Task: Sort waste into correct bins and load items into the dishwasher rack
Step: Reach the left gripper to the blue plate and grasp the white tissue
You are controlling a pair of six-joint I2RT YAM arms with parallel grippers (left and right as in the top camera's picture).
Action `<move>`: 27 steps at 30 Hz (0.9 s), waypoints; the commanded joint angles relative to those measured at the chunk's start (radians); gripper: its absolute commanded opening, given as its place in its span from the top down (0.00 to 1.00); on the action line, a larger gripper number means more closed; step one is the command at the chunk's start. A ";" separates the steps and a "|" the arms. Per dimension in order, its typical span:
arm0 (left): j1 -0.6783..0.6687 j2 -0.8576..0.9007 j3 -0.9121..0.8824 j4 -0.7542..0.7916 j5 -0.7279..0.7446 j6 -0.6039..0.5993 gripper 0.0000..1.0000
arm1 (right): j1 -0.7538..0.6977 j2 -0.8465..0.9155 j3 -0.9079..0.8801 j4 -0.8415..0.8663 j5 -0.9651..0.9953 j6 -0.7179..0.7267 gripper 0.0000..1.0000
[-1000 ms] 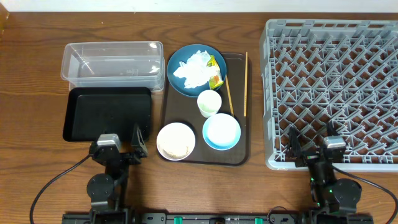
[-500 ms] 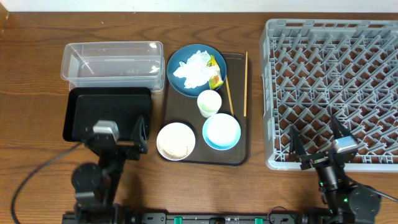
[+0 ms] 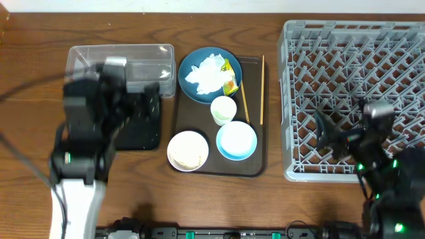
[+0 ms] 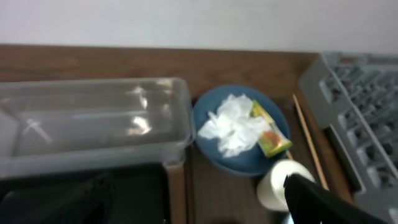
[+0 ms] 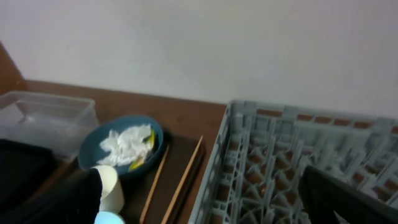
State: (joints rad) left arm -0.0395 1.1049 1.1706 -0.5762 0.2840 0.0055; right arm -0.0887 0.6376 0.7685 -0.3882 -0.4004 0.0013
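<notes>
Both of my end effectors are released and empty. The left end effector point(image 3: 149, 106) hangs with its jaws spread, to the left of the blue plate point(image 3: 189, 64), over the spot where the clear tub point(image 3: 119, 48) meets the black tray point(image 3: 143, 136). The right end effector point(image 3: 342, 129), just as wide, hangs well to the right of the plate, over the near left part of the grey rack point(image 3: 345, 46).

The crumpled tissue point(image 3: 207, 74) lies in the middle of the plate, and the snack wrapper point(image 3: 230, 78) touches the tissue on the plate's right side. I judge the tissue to be very light and soft. It should squash under a pinch, so I would close on its highest fold near the centre, going deep enough to gather several layers without scraping the plate. The wrapper looks thin and slick, and it may cling to the tissue and ride up with it. The plate itself is probably stiff, smooth and breakable, so it is best gripped by its rim.
</notes>
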 commanded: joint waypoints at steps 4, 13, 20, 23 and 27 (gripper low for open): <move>-0.119 0.365 0.415 -0.250 -0.149 0.028 0.11 | -0.002 0.240 0.243 -0.212 -0.028 -0.044 0.01; -0.264 0.815 0.875 -0.447 -0.261 0.027 0.11 | -0.002 0.424 0.372 -0.346 -0.122 -0.040 0.01; -0.311 0.975 0.875 -0.362 -0.230 0.024 0.11 | -0.002 0.442 0.372 -0.400 -0.132 -0.039 0.01; -0.326 1.041 0.875 -0.347 -0.224 0.024 0.12 | -0.002 0.443 0.372 -0.427 -0.132 -0.040 0.01; -0.346 1.130 0.875 -0.307 -0.273 -0.063 0.12 | -0.002 0.443 0.372 -0.437 -0.131 -0.040 0.01</move>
State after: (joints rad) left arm -0.3717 2.1902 2.0224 -0.8978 0.0486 0.0113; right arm -0.0887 1.0840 1.1175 -0.8223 -0.5098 -0.0307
